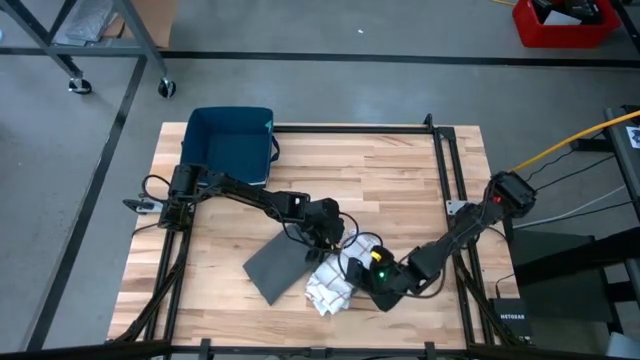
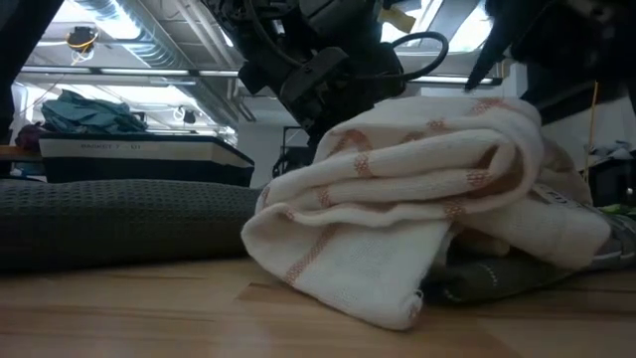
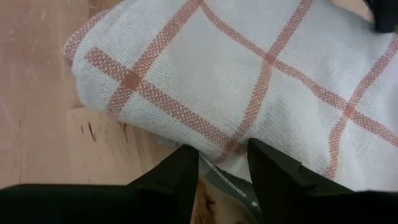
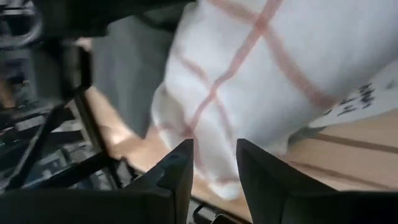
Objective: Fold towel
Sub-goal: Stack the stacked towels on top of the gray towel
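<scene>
Looking down at the table [image 1: 400,160], I see the white towel [image 1: 328,285] with red stripes lying bunched near the front edge, partly over a grey cloth [image 1: 275,268]. My left gripper [image 3: 222,163] has its fingers narrow, above a hem of the towel. My right gripper [image 4: 214,160] is also narrow, just at the towel; a grip I cannot confirm. The towel looks light, soft and limp, so I would take corners, not the bunched middle.

My wooden table [image 1: 400,180] stands on a grey concrete floor [image 1: 330,30]. A red bin [image 1: 562,24] sits far right, a wheeled metal frame [image 1: 90,50] far left; ceiling lights [image 2: 119,25] glow overhead.
</scene>
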Controlling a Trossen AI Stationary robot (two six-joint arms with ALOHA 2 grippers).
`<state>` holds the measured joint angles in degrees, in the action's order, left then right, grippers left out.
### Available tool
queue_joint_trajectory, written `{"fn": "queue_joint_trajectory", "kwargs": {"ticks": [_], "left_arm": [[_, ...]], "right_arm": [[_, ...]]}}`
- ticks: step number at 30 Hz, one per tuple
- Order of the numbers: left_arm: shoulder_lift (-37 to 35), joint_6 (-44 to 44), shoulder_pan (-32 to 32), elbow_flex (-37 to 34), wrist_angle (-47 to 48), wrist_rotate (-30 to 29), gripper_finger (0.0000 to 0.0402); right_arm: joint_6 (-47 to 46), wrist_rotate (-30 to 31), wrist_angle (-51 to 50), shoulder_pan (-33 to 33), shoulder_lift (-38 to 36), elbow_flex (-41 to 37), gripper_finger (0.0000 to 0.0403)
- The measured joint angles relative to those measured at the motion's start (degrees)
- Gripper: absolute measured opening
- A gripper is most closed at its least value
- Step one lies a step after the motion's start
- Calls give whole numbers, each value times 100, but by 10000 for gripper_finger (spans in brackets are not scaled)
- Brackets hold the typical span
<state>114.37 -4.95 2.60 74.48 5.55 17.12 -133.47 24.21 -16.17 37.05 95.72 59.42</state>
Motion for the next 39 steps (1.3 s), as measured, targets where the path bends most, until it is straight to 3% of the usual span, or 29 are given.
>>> {"fn": "queue_joint_trajectory", "kwargs": {"ticks": [4,8,14,22,39], "left_arm": [[1,-72,-3,0,0,0,129],[1,-149,-1,0,2,0,129],[1,-151,-1,-2,-4,0,129],[1,-151,-1,-2,-4,2,129],[1,-149,-1,-2,-1,2,129]], "right_arm": [[-143,-710,-185,-224,109,0,116],[-277,-1025,-88,-297,352,0,110],[-302,-1176,-24,-298,468,178,110],[-303,-1355,-980,-296,466,622,110],[-324,-1781,-1842,-296,466,669,110]]}}
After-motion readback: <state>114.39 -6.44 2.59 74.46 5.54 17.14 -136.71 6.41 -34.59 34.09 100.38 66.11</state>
